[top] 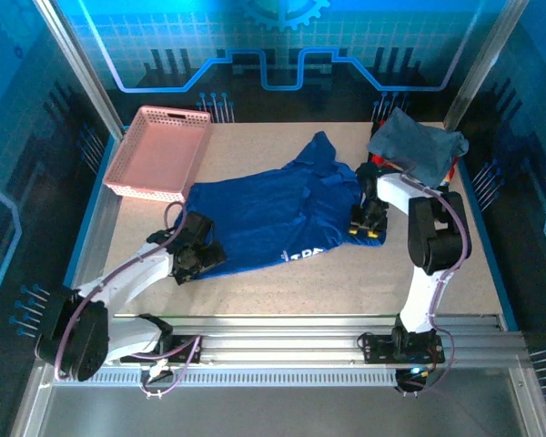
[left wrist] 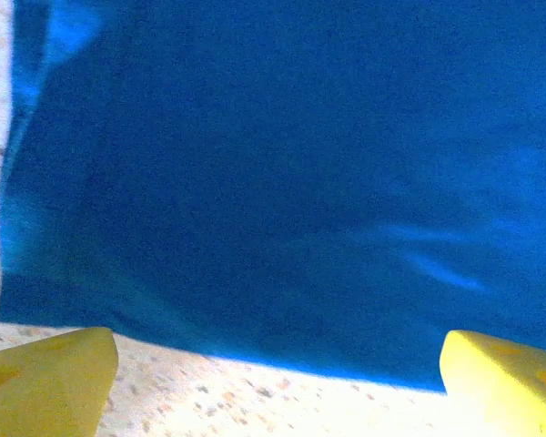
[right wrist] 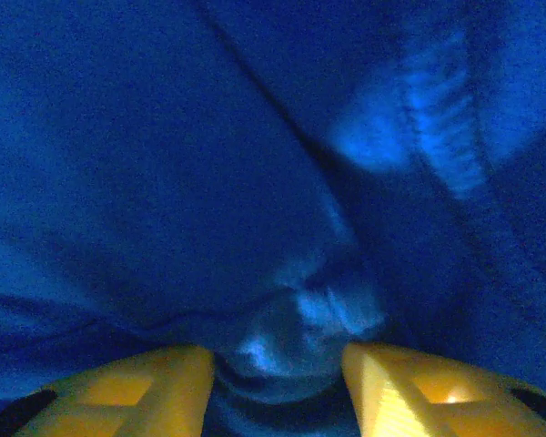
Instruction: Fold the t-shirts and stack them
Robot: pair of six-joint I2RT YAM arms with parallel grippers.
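The royal-blue t-shirt (top: 273, 218) lies spread across the middle of the tabletop (top: 328, 291), loosely flat with a few wrinkles. One sleeve reaches toward the far edge, and the white lettering (top: 305, 254) peeks out along the hem nearest the arms. The slate grey-blue t-shirt (top: 417, 146) sits well apart from it, crumpled in a heap at the far right corner (I can't make out what it is resting on).

The right end effector (top: 369, 226) is down on the blue shirt's right edge. In the right wrist view (right wrist: 278, 360), its yellow fingers (right wrist: 146, 391) are part open at a bunched fold of the blue cloth (right wrist: 209, 164), not pinching it between them.

The left end effector (top: 198, 253) rests at the shirt's near left corner. From the left wrist camera (left wrist: 278, 350), its yellow fingers (left wrist: 55, 382) stand spread wide. The shirt's hem (left wrist: 291, 182) runs across between them, with a strip of speckled tabletop showing below, and nothing is held (the cloth simply lies flat there).

Off at the far left corner of the tabletop stands the pink basket (top: 150, 189), just beside the blue shirt's far left edge.
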